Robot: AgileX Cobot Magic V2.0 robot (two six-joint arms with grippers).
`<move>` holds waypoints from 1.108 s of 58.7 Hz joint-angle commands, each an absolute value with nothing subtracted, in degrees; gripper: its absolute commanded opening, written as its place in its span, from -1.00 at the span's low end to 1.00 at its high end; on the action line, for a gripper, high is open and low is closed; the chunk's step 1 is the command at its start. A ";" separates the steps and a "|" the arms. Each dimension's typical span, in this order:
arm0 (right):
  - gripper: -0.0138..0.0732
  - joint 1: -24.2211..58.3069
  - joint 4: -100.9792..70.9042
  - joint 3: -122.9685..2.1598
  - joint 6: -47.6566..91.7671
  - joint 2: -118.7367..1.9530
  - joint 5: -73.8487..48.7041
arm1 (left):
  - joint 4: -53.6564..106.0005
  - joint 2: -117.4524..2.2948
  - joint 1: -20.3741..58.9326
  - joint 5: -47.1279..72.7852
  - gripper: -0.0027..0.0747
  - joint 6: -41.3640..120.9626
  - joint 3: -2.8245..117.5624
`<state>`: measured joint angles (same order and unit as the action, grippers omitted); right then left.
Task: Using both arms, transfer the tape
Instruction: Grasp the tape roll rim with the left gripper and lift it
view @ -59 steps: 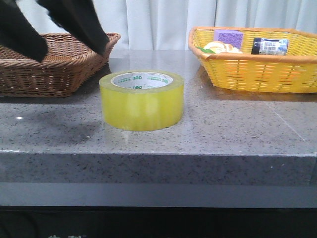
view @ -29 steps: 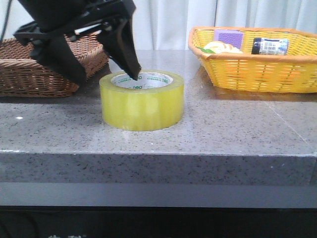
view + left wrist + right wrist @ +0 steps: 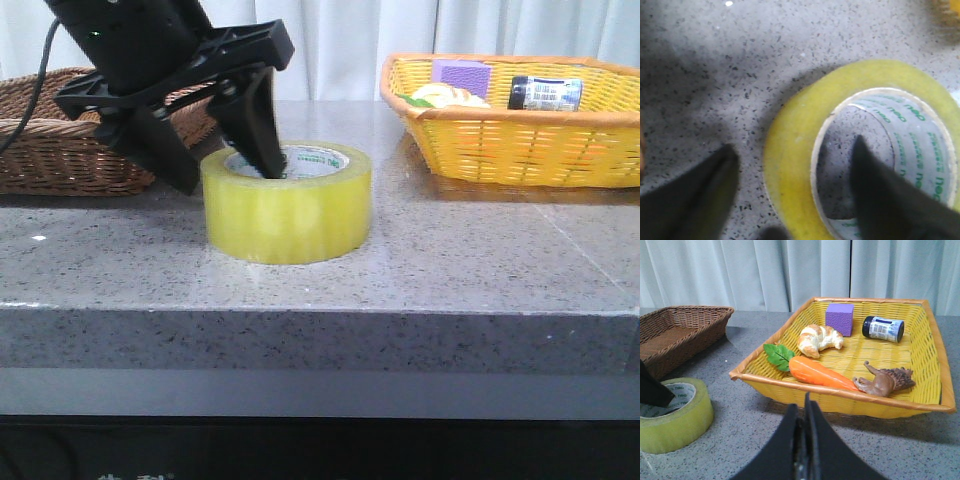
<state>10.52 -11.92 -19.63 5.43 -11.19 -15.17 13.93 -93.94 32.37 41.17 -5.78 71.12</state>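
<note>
While spread wide, left claw (image 3: 228, 168) straddles tape (image 3: 287, 215) wall — ungripped.

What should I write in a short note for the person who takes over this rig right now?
Left end effector: open, straddling the near-left wall of the wide roll of translucent yellow packing tape, one finger inside the white core, one outside. Not closed on it yet.
Right end effector: shut, empty, hanging apart from the roll and facing the yellow wicker basket.
The tape lies flat on the grey speckled stone table, between the brown wicker basket and the yellow one.
Done: approach only.
Left: grasp, lift, pass to the right arm, place.
</note>
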 commanded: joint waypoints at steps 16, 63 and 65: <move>-0.84 10.16 -11.55 -21.03 5.71 -11.62 -10.33 | 14.65 -91.84 32.62 38.93 -0.68 -5.93 72.82; -0.84 10.16 -11.55 -20.90 5.71 -11.62 -10.32 | 9.08 -86.35 28.66 41.91 -0.68 -5.93 87.06; -0.84 10.16 -11.55 -20.90 5.71 -11.62 -10.32 | 8.76 -86.25 27.79 42.13 -0.68 -5.93 87.28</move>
